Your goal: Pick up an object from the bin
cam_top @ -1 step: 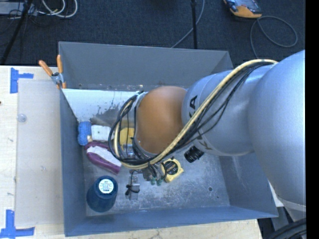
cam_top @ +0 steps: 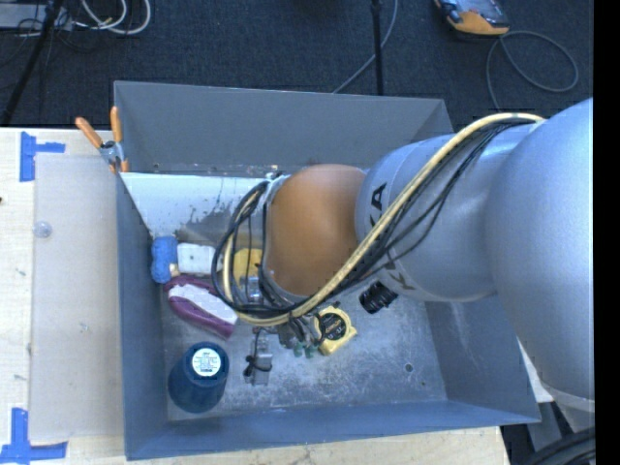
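Dark metal below the arm's orange cover (cam_top: 310, 226) and looped cables (cam_top: 232, 260), the gripper (cam_top: 259, 358) hangs low over a bare patch of floor in the grey bin (cam_top: 291, 134), towards the near wall. The cover hides most of it, so I cannot tell whether it is released or clenched, and nothing shows in its grasp. Just to its right lies a yellow tape measure (cam_top: 334, 327), squat and flat, with no marked long axis. Near on its lower left stands a blue container (cam_top: 199, 378), upright, its white-labelled cap facing up, so its long axis runs towards the camera. Above left lies a purple-and-white brush-like thing (cam_top: 201, 308), flat, its long axis running from upper left to lower right. Further off against the far left wall sits a blue-and-white object (cam_top: 179, 258). The step looks like the descent before a grasp, with no thing settled on yet. The next move likely calls for a short sideways shift onto one neighbour, with the jaws set across its narrow width.
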Controlling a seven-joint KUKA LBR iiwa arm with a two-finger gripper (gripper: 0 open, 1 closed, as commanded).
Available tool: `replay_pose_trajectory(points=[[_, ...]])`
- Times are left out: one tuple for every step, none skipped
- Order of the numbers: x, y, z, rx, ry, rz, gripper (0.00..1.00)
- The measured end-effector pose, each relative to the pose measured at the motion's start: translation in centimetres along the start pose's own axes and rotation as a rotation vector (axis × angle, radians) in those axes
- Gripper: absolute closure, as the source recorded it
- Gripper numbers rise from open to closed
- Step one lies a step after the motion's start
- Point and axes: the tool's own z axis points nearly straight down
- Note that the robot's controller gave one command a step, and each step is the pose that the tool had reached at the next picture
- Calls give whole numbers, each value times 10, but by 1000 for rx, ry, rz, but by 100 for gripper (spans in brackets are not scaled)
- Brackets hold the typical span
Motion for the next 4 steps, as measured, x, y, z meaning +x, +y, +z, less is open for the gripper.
replay_pose_trajectory(points=[[8,32,44,8,3,220,0],[8,38,68,33,3,263,0],[36,55,46,13,10,-78,0],[41,62,54,32,8,123,0]])
